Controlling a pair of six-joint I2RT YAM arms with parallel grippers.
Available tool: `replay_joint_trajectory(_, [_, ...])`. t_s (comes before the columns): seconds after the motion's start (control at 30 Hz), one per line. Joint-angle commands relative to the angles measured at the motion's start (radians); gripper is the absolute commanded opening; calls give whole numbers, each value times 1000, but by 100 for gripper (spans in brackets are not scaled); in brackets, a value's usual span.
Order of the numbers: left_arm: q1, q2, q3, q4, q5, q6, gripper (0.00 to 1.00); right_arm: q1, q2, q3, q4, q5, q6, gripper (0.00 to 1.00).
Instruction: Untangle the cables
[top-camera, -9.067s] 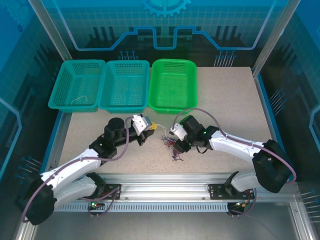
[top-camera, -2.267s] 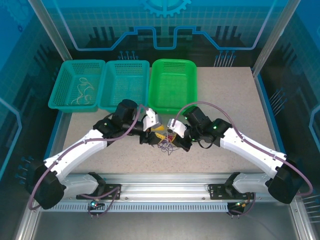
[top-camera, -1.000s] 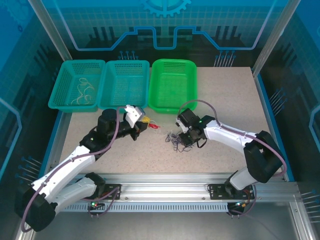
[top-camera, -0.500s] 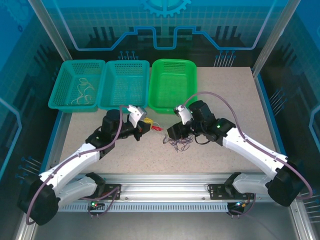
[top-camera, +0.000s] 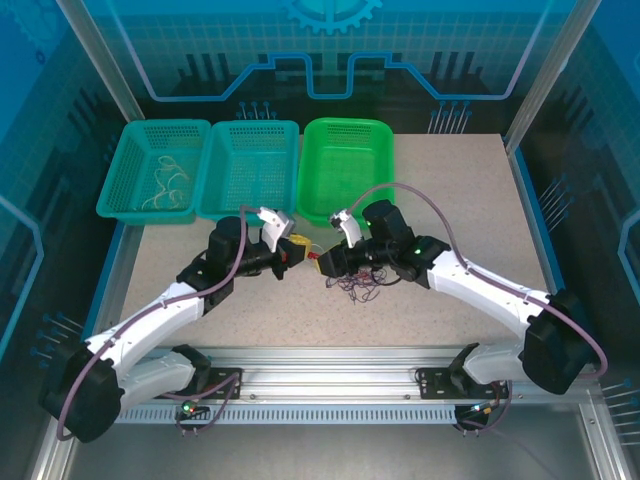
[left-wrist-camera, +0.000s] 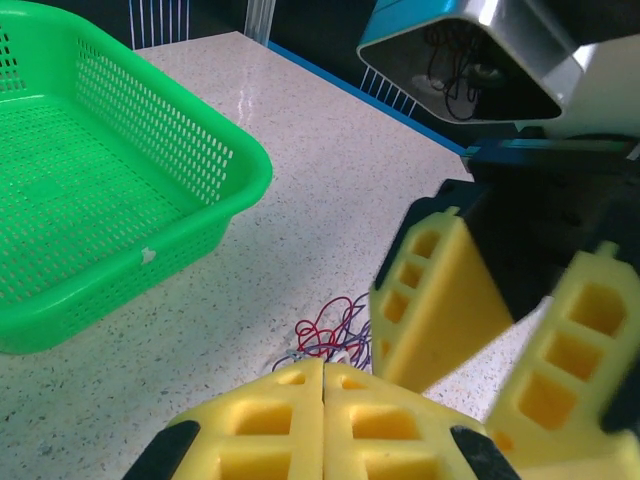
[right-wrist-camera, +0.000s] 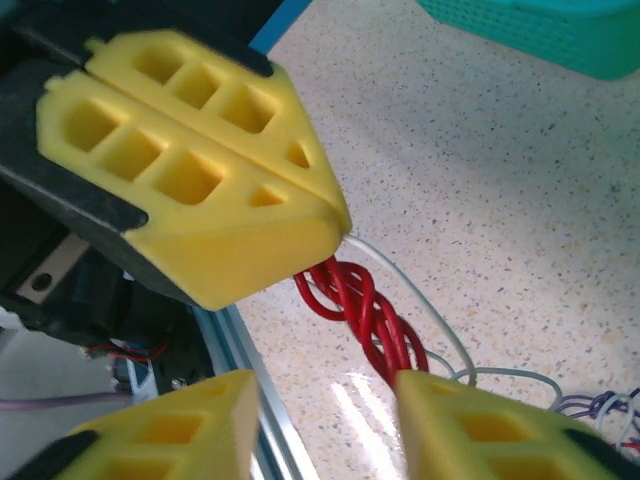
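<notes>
Right hand (right-wrist-camera: 318, 405) just swung over from the clump (top-camera: 352, 288), half open now astride the twisted red cables (right-wrist-camera: 360, 310) my left hand (right-wrist-camera: 322, 205) pinches, so looks like pull-apart time.

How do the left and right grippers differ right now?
The left gripper is shut, jaws together; the right gripper is open, jaws apart. The left gripper pinches the twisted red cables; the right gripper holds nothing. Both are yellow-tipped and face each other closely.
</notes>
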Motion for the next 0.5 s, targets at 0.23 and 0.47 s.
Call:
replay_joint_trajectory(0.23, [2,-6,13,63,50,-36,0,24,20,-14,11,78,-60,56])
replay_joint_trajectory(0.47, [1,-4,17,50,63,-30,0,25,85,26,66,71,-54,54])
